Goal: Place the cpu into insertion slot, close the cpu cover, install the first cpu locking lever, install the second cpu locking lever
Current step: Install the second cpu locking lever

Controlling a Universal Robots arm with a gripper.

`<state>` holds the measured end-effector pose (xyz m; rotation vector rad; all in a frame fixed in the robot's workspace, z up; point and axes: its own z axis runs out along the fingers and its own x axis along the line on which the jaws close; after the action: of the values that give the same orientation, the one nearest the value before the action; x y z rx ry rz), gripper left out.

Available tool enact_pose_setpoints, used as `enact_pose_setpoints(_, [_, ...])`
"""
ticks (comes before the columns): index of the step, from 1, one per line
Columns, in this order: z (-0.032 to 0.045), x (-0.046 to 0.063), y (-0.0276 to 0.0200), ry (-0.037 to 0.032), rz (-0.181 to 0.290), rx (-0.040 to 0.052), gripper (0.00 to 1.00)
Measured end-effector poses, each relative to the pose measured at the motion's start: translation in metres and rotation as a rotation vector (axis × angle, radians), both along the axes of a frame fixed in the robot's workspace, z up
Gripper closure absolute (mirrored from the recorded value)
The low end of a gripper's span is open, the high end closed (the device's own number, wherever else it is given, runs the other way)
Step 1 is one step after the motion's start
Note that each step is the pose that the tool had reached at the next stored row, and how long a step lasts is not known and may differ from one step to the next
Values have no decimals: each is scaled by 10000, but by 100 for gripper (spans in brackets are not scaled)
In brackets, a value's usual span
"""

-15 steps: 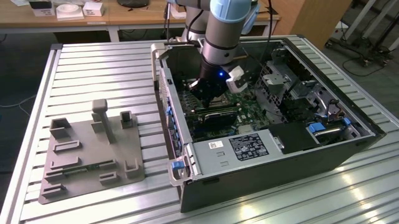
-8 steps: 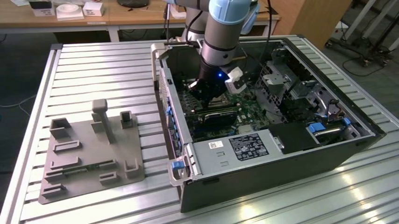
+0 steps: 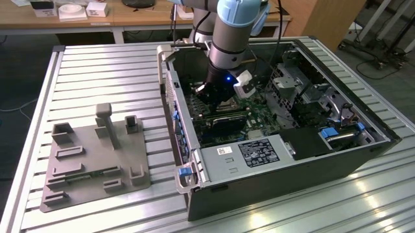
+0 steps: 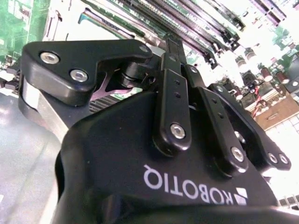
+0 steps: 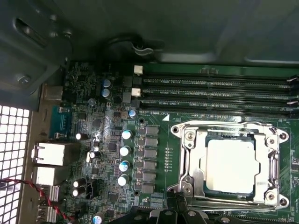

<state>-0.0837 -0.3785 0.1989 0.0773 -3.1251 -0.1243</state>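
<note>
With the cpu (image 5: pixel 232 166) seated in the slot (image 5: pixel 201 182) under the closed cover (image 5: pixel 273 161), the lever step seems in hand; the tool (image 4: pixel 174 46), fingers together and empty, hovers just beside, needing careful hooking.

The black gripper (image 4: pixel 174 46) hangs close over the green motherboard (image 4: pixel 18 23) and memory slots (image 4: pixel 205 18)
</note>
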Motion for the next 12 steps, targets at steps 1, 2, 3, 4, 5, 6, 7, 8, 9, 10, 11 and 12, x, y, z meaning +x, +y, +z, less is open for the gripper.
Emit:
enact_pose_setpoints(1, [-4,1,3,-8,-1,24,90])
enact_pose_setpoints(2, [-3,1,4,-7,0,30,90])
enact_pose_setpoints(3, [-2,1,4,-5,1,36,90])
enact_pose_setpoints(4, [-1,1,3,-3,1,41,90])
enact_pose_setpoints(5, [-1,1,4,-1,1,43,90])
enact_pose_setpoints(6, [-1,1,4,-1,1,44,90])
enact_pose_setpoints(7, [-3,0,4,0,1,44,90])
enact_pose_setpoints(8, [-7,1,4,-1,1,48,90])
enact_pose_setpoints(9, [-14,1,5,-3,0,51,90])
enact_pose_setpoints(10, [-22,1,5,-4,1,51,90])
enact_pose_setpoints(11, [-25,0,4,-1,1,46,90])
enact_pose_setpoints(12, [-34,-1,3,4,1,43,90])
